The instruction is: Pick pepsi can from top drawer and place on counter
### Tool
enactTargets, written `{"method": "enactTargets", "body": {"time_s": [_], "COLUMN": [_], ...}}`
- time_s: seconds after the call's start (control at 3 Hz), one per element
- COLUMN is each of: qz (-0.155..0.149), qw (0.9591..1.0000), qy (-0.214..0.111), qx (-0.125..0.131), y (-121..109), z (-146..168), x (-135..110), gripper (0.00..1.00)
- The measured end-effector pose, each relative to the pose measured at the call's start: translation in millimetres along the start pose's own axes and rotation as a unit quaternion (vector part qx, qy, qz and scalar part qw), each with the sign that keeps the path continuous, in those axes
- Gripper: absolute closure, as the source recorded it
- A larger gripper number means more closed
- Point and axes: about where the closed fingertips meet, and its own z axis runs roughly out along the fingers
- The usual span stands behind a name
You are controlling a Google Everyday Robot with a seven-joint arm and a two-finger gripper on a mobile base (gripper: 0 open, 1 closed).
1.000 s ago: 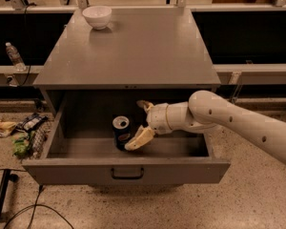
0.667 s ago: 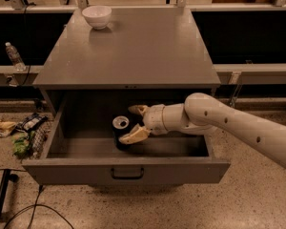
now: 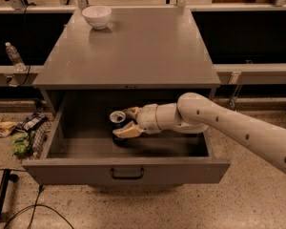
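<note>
1. A speckled floor is spreading out around a grey metal cabinet. Crumpled wrappers are lying at the left, and a clear plastic water bottle is standing on a ledge behind.
2. The counter, the flat, smooth grey metal top of the cabinet, is carrying a round white bowl near its far left corner. No can is standing on it, so the placing is not yet done.
3. The top drawer, a wide, shallow grey metal drawer with a dark pull handle on its front panel, is standing pulled well out toward the camera, so nothing is blocking the way in.
4. The pepsi can, a small dark soda can with a silver top, is standing upright on the drawer floor, a little left of the middle.
5. The gripper, a pale two-finger claw on a thick white arm reaching in from the right, is sitting low inside the drawer, right at the can. Its fingers are closing in, one behind the can and one in front, bracketing it without appearing to clamp it.
6. By my reading, the reach is looking complete and the task is sitting at an early stage. Closing on the can, lifting it clear of the drawer wall, carrying it up over the counter and letting go are all remaining.
</note>
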Motion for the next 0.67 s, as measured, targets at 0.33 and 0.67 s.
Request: {"method": "enactTargets", "body": {"time_s": [0.33,0.67], "qz": [-0.004,-0.004], "qw": [0.9996,0.9996], "qy": [-0.023,-0.025], "qx": [-0.015,0.011], "y": [34,97], "z": [-22,-76], "x": [-27,-80], "gripper": [0.93,1.00]}}
